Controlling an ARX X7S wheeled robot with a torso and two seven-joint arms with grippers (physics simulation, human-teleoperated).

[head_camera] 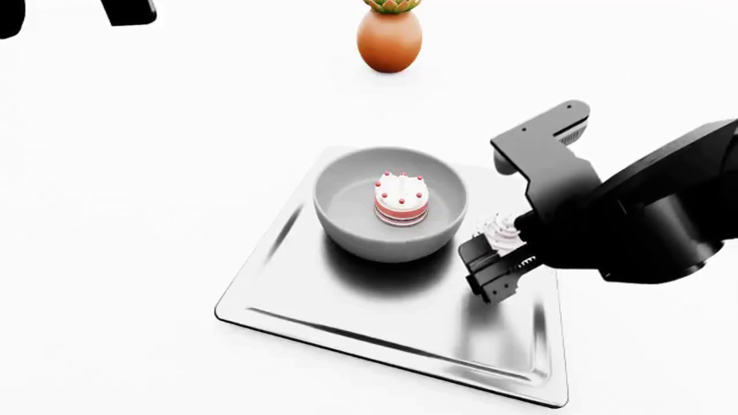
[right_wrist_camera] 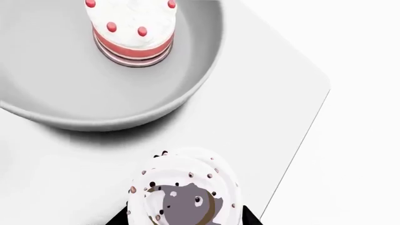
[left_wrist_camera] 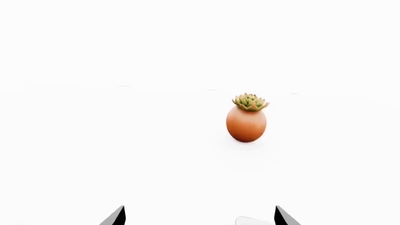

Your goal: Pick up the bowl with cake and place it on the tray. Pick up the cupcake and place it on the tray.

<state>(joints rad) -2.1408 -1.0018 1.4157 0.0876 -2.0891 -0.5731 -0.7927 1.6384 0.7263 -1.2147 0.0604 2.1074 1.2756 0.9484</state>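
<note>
head view shows our right gripper point(head_camera: 499, 259) clasping the cupcake point(head_camera: 500, 228) low over the tray point(head_camera: 381, 333), just beside the bowl point(head_camera: 346, 226) holding the cake point(head_camera: 402, 199). we judge only a release remains. our left gripper point(left_wrist_camera: 198, 216) hangs spread and empty, well apart.

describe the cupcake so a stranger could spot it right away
Find the silver tray and the grey bowl on it. Beside the bowl, at the right end effector, is the cupcake: swirled white frosting, while the cake has pink layers.
</note>
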